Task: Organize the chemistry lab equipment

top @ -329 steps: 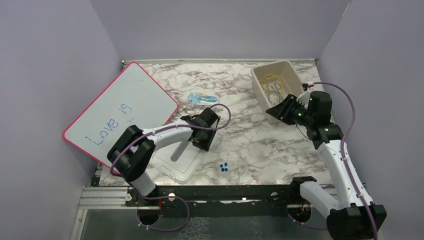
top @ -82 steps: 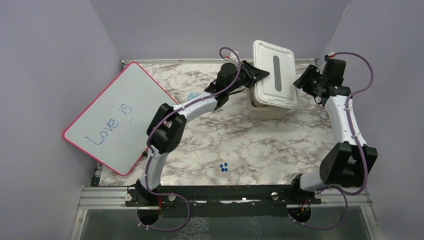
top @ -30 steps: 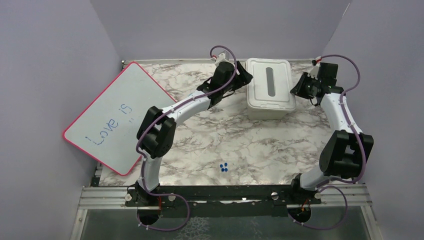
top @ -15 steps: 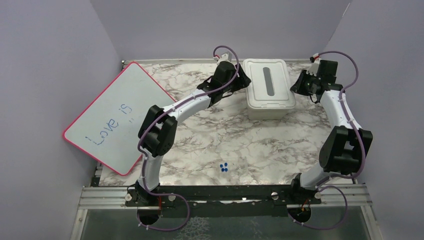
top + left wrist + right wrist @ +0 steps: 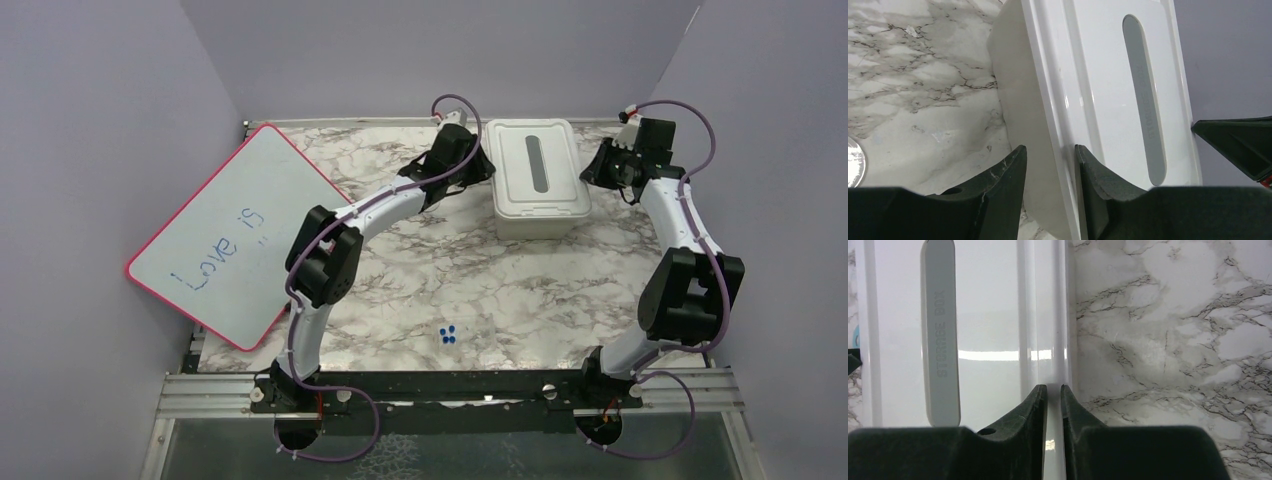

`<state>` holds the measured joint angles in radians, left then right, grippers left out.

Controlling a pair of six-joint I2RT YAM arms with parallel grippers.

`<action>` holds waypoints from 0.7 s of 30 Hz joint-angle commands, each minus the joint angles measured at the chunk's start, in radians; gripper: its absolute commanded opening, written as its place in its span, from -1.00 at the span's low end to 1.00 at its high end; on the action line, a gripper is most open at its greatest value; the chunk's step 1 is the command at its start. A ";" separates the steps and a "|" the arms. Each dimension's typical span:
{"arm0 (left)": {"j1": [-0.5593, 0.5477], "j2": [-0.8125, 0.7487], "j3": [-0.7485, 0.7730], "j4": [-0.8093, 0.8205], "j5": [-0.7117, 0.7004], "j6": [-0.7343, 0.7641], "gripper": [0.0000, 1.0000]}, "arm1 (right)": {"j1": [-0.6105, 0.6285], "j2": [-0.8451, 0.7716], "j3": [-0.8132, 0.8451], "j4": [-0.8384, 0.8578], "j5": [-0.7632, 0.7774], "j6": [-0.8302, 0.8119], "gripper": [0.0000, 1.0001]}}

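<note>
A white storage box [image 5: 541, 222] stands at the back of the marble table with its white lid [image 5: 560, 160] lying flat on it. The chemistry lab equipment is hidden under the lid. My left gripper [image 5: 487, 168] is at the lid's left edge. In the left wrist view it [image 5: 1049, 149] is open and straddles the rim of the lid [image 5: 1098, 75], one finger on top and the other clear of the box wall. My right gripper [image 5: 592, 172] is at the right edge. The right wrist view shows it [image 5: 1053, 387] shut on the rim of the lid [image 5: 988, 315].
A pink-edged whiteboard [image 5: 240, 235] with blue writing lies at the left, reaching over the table's edge. A small blue item [image 5: 448, 334] sits near the front middle. Purple walls close in the table on three sides, close behind the box.
The lid, held tilted above the box earlier, now lies flat on it. Over the last second the left jaws have narrowed around the lid's rim. The right grip is unchanged.
</note>
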<state>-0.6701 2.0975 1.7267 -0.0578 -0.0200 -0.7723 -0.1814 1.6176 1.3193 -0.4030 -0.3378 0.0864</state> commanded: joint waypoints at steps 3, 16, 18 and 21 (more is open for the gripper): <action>0.005 0.055 0.061 -0.091 -0.008 0.037 -0.19 | 0.004 0.031 0.008 0.005 0.039 0.019 -0.55; 0.021 -0.077 0.242 -0.224 -0.051 0.390 0.22 | 0.018 -0.128 0.078 -0.105 0.062 0.114 -0.35; 0.023 -0.131 0.215 -0.244 -0.065 0.425 0.27 | 0.042 -0.165 0.075 -0.135 0.050 0.120 -0.30; 0.023 -0.225 0.140 -0.278 -0.082 0.459 0.37 | 0.121 -0.240 0.032 -0.158 0.092 0.151 -0.21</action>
<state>-0.6537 2.0380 1.9316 -0.2790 -0.0502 -0.4244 -0.1452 1.4815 1.3567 -0.4980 -0.2790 0.1951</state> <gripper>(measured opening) 0.649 0.371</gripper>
